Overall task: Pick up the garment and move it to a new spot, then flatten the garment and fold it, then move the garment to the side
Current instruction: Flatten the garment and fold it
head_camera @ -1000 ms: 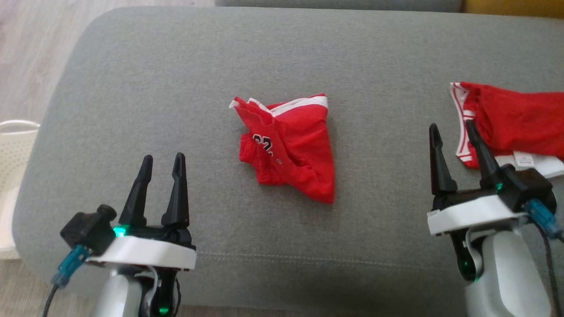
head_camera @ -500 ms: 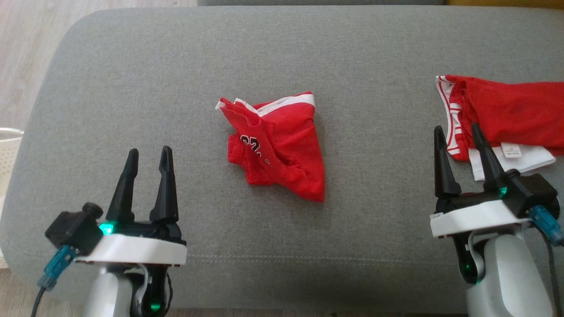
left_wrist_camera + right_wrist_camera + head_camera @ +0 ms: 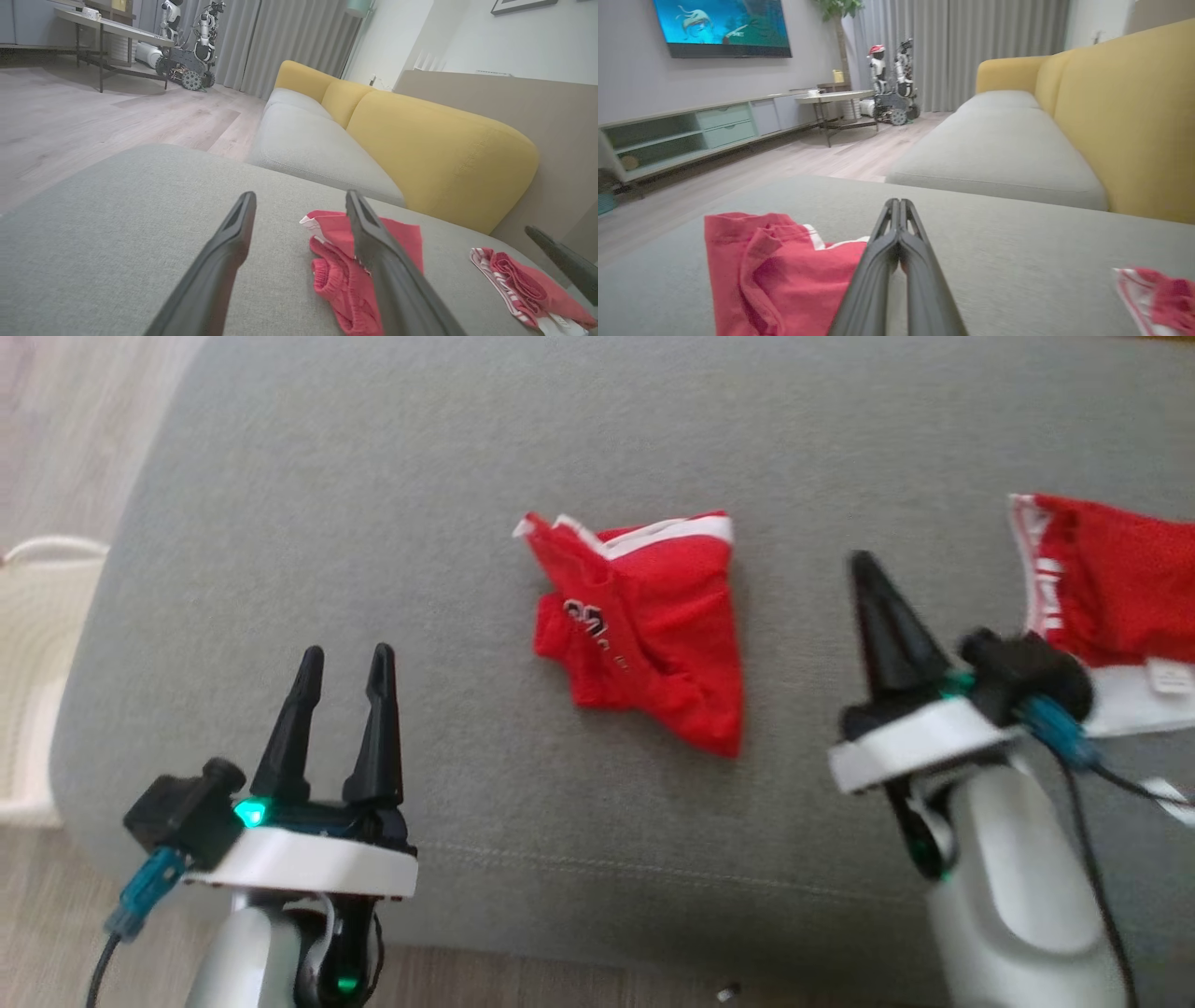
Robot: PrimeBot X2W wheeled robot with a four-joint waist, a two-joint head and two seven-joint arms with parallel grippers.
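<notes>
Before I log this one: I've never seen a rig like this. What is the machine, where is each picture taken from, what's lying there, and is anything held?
This is a wheeled robot with two arms, each ending in two long dark jaws. The wide picture comes from a camera on its head, looking down at the work. The other two come from cameras on the wrists, each looking along that arm's own jaws. In front of the robot is a grey cushion. In the middle of it lies a crumpled red garment with white trim. A second red garment lies off to the robot's right. The left jaws stand open and the right jaws are pressed shut. Neither holds anything. The yellow sofa in the wrist pictures is just background.
</notes>
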